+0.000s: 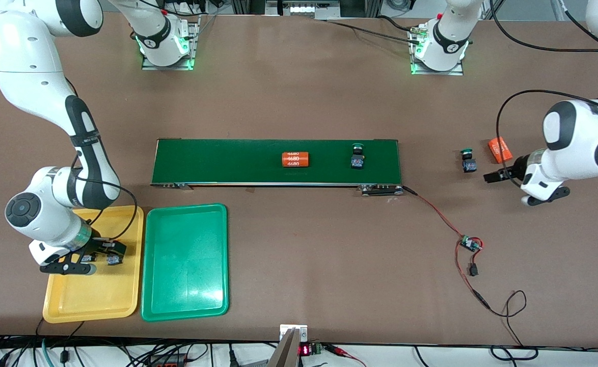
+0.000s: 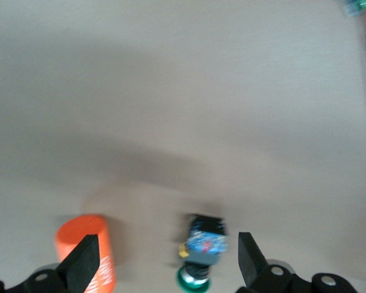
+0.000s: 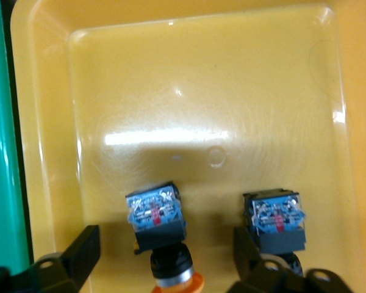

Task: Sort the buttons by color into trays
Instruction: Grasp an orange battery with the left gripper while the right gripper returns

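Buttons have black-and-blue bodies under round caps. Two lie in the yellow tray (image 3: 49, 91), one (image 3: 157, 220) between the spread fingers of the right tool (image 3: 165, 256), the other (image 3: 276, 221) just beside a finger. The green tray (image 1: 184, 262) next to it holds nothing. One green-capped button (image 1: 357, 156) sits on the belt (image 1: 217, 163) near an orange cylinder (image 1: 295, 159); another (image 2: 201, 250) lies on the desk (image 1: 304, 255) between the wide-open fingers of the left tool (image 2: 165, 262), beside a second orange cylinder (image 2: 88, 247).

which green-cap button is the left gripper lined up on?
The green-capped button on the bare table beside the orange cylinder; it sits between the open left gripper fingers. The other green one lies on the conveyor belt.
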